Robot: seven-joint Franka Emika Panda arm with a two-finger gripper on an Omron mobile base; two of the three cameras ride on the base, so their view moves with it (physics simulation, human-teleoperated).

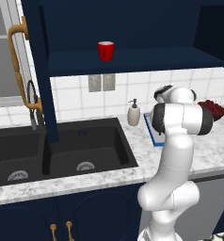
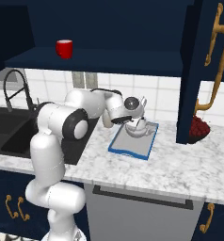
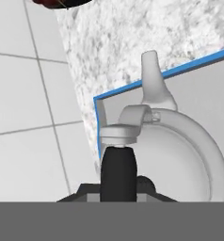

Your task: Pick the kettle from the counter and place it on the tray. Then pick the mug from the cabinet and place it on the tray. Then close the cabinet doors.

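A: Where does the small squat silvery-white kettle stand?

B: Over the flat rectangular tray with the blue rim and grey inside, at its far end near the tiled wall. I cannot tell whether its base touches the tray. The tray lies on the white-and-grey speckled marble worktop, right of the black double sink.

A: And the tool?

B: Clenched nearly shut on the kettle's thin arched handle, from above. In the hand view the handle's black grip rises just beside the lid knob, spout pointing away.

A: How should the step be finished?

B: I'd judge: lower straight down until the base sits flat inside the rim, keep the kettle level, then release and lift clear without catching the handle.

A: What is left?

B: The small plain red mug stands on the navy shelf of the dark navy wall cabinet; both tall navy doors stand open.
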